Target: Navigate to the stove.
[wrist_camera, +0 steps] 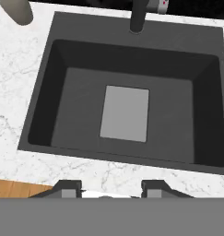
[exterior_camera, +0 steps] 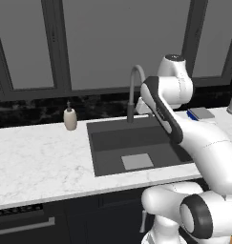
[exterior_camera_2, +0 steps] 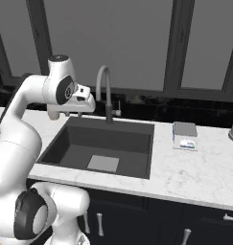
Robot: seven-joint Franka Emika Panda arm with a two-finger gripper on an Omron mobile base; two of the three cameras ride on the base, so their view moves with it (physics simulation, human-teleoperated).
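Hand [wrist_camera: 111, 186], low centre in the hand view, hangs over the dark sink [wrist_camera: 62, 115] with tips spread and nothing between them. Marble worktop [exterior_camera: 36, 162] runs either side; a soap bottle [exterior_camera: 70, 117] stands at upper left, the faucet [exterior_camera_2: 104, 91] behind. No stove can be seen from here, so I cannot place it. Driving off blind risks swinging the raised arm into the faucet.

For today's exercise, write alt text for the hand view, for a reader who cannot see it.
A dark rectangular sink basin with a pale grey drain plate sits in a white marble counter, seen from above. The open gripper hovers at its near edge.
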